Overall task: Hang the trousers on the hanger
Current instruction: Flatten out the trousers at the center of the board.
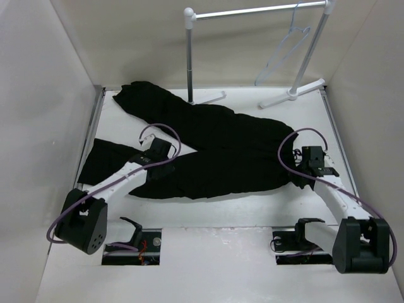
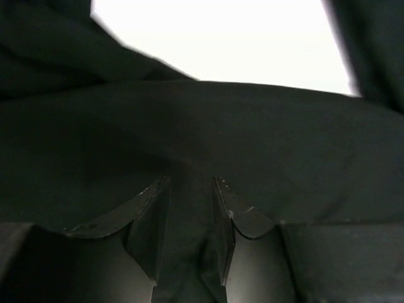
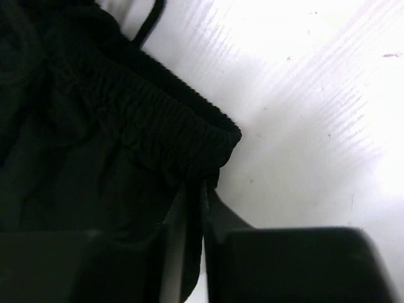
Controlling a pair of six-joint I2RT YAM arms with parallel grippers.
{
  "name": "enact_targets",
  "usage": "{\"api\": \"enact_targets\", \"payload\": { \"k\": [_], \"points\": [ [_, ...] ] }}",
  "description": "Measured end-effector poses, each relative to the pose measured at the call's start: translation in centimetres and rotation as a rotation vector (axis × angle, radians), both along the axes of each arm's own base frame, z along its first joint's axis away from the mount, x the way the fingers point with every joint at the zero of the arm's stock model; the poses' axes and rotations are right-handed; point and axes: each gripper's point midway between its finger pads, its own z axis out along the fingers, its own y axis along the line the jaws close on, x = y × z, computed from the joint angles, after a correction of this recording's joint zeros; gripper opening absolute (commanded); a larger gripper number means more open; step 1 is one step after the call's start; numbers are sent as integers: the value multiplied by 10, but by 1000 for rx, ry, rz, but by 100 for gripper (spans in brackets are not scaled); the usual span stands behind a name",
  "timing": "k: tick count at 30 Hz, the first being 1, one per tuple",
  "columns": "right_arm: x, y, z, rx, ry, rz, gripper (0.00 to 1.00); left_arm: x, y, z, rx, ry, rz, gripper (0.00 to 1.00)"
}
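The trousers point(image 1: 214, 142) lie spread flat on the white table point(image 1: 252, 211). The waist is at the right side and the two legs run to the left, one toward the far left corner and one toward the near left edge. The left gripper point(image 1: 161, 168) sits down on the cloth where the legs meet. In its wrist view the left gripper point(image 2: 189, 192) has its two fingers part open, with the black cloth between them but not yet pinched. The right gripper point(image 1: 299, 172) is at the waist end. In its own view the right gripper point(image 3: 202, 202) has the fingers almost together on the corner of the gathered waistband point(image 3: 158, 120), so it grips the trousers there. A thin drawstring point(image 3: 151, 19) lies on the table just beyond the waistband. The hanger point(image 1: 282, 55) hangs by its hook from the rail stand point(image 1: 259, 11) at the far right, tilted, well apart from the trousers.
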Motion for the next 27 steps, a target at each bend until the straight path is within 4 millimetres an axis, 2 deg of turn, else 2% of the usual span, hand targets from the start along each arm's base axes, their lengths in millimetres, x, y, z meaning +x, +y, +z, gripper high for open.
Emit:
{"api": "enact_targets", "payload": {
  "k": [3,6,9,13,14,15,17,19,20,22,24,27],
  "points": [
    [0,-8,-8,18,15,-57,3,-14,15,-25,25,58,33,30],
    [-10,-26,-7,19,-11,-166,0,-27,28,-40,41,99,62,32],
    [-22,-47,6,3,-72,-275,0,-32,30,-35,28,80,67,36],
    [-35,-71,22,-29,-115,-397,2,-37,31,-16,4,33,67,45],
    [-38,-76,24,-40,-114,-418,7,-38,33,-11,0,23,70,48],
    [-41,-80,26,-53,-109,-435,16,-39,36,-5,-3,15,78,50],
    [-42,-85,31,-74,-106,-448,42,-35,48,8,-4,-8,124,50],
    [-40,-88,37,-94,-107,-439,63,-25,65,17,5,-26,187,50],
    [-38,-88,41,-106,-109,-424,70,-19,75,20,14,-27,222,49],
    [-32,-83,47,-122,-122,-381,76,-9,93,21,30,-22,283,46],
    [-27,-77,54,-138,-141,-332,73,-2,111,16,43,-3,344,42],
    [-18,-63,69,-152,-183,-247,46,4,136,5,58,29,427,36]
  ]
}}
